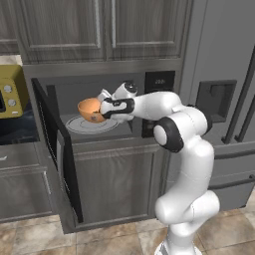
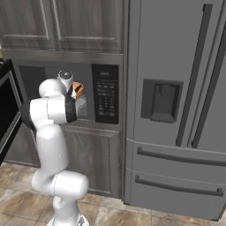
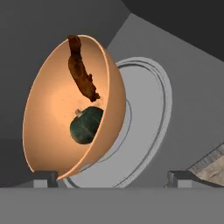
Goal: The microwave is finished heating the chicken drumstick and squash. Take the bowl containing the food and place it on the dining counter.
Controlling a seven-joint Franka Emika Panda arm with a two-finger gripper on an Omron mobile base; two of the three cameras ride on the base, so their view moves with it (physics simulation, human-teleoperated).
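The microwave stands open, its door swung out to the left. Inside, the orange-tan bowl is tipped steeply on its side over the white turntable. The chicken drumstick and the dark green squash lie in it. My gripper reaches into the cavity with its jaws wide open. The bowl's lower edge is close to the left fingertip; I cannot tell whether they touch. The dining counter is out of view.
A yellow toaster oven sits on the worktop to the left. The grey fridge stands right of the microwave. Upper cabinets hang above it. The open door juts out at the left.
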